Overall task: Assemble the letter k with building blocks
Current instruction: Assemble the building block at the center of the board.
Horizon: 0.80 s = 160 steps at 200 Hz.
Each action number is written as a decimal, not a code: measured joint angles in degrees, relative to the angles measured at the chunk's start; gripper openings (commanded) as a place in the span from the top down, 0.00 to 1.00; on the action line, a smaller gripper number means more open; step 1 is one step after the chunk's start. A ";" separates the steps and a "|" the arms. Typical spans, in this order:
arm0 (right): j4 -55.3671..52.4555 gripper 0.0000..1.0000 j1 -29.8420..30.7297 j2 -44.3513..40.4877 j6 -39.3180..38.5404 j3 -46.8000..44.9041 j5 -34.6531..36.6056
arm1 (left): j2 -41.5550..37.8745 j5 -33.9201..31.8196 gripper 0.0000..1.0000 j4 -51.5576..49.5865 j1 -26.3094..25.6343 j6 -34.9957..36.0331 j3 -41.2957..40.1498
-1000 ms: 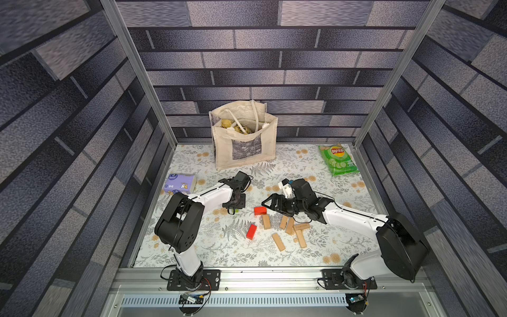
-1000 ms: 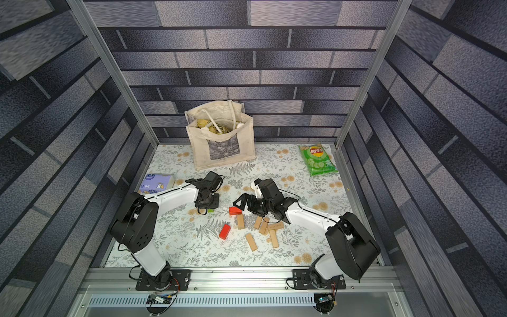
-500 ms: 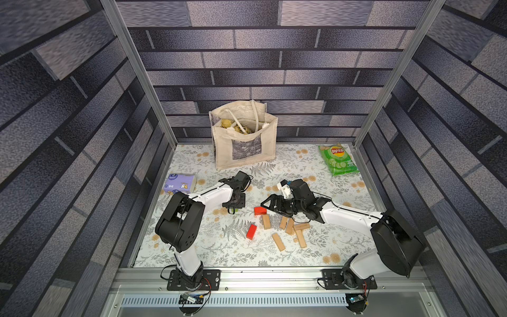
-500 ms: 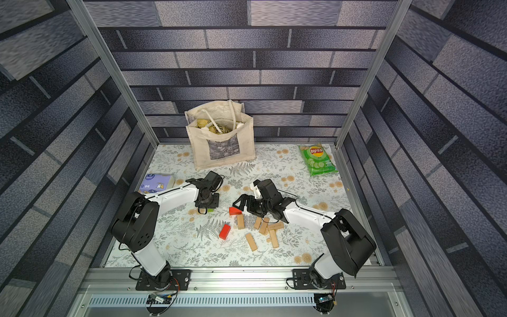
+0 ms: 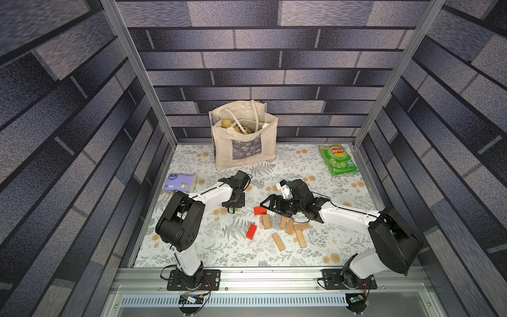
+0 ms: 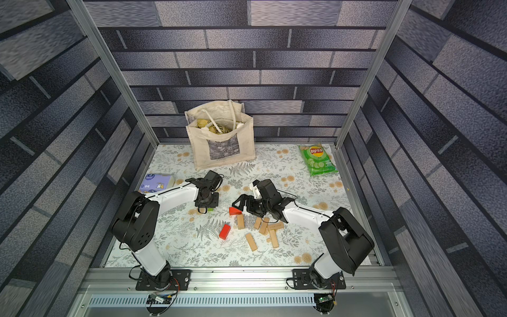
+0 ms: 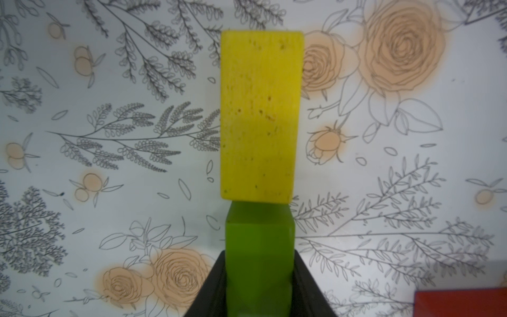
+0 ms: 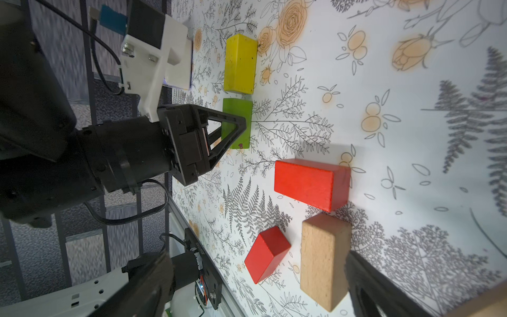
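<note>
Your left gripper [image 7: 259, 293] grasps the green block [image 7: 259, 247] on the mat [image 7: 109, 82] — long axis end to end with the yellow block [image 7: 260, 115]. Both top views show only a green sliver; wrist views show the 2 blocks. Your right gripper [image 5: 269, 204] — spread wide, empty, near a red block [image 5: 260, 210].

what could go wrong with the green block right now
The left gripper grips the green block right at the end of the yellow block; a push or skewed release could knock it crooked. The open right gripper hovers by a red block and a tan block, and might bump them.
</note>
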 measured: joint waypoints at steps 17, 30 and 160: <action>0.02 0.00 0.00 0.15 0.00 0.00 -0.17 | 0.22 -0.09 0.65 0.02 0.00 -0.02 0.17; 0.04 0.00 0.00 0.20 0.00 0.00 -0.20 | 0.42 -0.13 0.65 0.11 0.00 -0.11 0.37; 0.87 0.00 0.00 0.98 0.00 0.00 -0.44 | 2.14 -0.09 0.47 0.13 0.37 -0.20 0.90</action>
